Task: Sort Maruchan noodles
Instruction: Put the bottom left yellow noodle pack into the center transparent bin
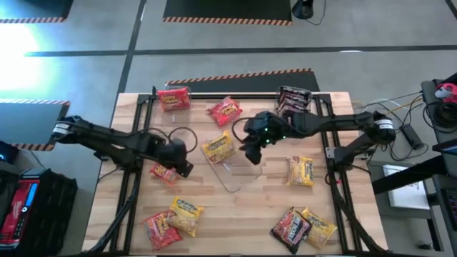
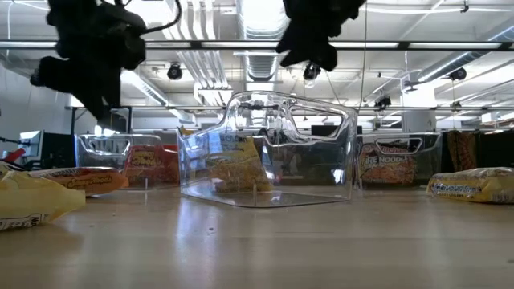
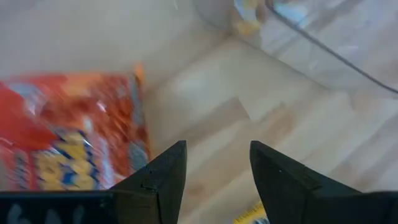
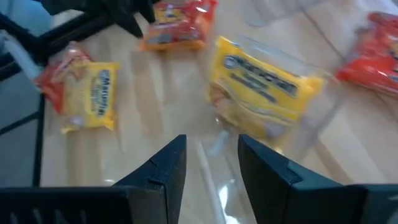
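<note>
We see the left gripper (image 1: 177, 160) with jaws apart and empty, a red noodle packet (image 1: 165, 172) just beside them. The right gripper (image 1: 251, 150) has empty parted jaws over the clear bin (image 1: 239, 178) holding a yellow packet (image 1: 218, 147).

The whole bench (image 1: 235, 207) is seen from straight above in the high view, with both arms and the grey floor around it included. In the low view, the scene is taken from bench-top height, level across the boards, and a clear bin (image 2: 269, 148) is seen close by at the centre with the room's ceiling behind it. The same clear bin (image 1: 235, 171) is shared with the high view, at the bench's middle. Each wrist view is taken from close above the boards, past that arm's own dark fingers. A yellow packet (image 4: 264, 93) inside the bin is shared by the right wrist view and the low view (image 2: 237, 160).
</note>
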Available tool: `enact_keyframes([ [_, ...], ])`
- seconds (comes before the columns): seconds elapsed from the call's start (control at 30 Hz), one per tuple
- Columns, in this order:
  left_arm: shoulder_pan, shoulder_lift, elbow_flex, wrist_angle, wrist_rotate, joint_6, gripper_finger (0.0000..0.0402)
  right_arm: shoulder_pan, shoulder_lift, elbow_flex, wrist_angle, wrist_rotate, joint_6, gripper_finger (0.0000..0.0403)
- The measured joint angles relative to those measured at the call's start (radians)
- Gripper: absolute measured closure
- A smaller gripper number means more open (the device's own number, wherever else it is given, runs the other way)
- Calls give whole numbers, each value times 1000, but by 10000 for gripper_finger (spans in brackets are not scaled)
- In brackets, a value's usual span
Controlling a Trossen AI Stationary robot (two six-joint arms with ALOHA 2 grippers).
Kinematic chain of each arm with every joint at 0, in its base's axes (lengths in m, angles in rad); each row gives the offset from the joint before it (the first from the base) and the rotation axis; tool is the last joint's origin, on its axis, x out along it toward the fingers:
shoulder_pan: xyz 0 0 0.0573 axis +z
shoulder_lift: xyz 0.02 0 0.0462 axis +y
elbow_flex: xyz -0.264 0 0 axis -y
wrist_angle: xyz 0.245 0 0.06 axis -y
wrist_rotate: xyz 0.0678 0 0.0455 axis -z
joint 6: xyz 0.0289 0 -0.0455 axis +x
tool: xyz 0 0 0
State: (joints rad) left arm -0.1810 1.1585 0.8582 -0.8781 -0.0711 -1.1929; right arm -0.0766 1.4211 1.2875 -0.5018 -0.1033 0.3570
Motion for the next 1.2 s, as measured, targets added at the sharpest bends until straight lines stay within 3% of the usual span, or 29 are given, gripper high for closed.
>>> enact_keyframes([
  [0.2, -137, -2, -25, 98, 11, -161, 242, 58, 48, -1, 97, -1, 11, 271],
  [0.53, -344, 91, 36, 103, 27, -465, 242, 193, 173, -1, 321, -10, 90, 271],
  [0.93, -472, 204, 80, 116, 84, -546, 242, 370, 329, -1, 587, -9, 383, 271],
  [1.2, -533, 208, 78, 82, 83, -549, 242, 404, 439, 2, 807, 6, 588, 271],
])
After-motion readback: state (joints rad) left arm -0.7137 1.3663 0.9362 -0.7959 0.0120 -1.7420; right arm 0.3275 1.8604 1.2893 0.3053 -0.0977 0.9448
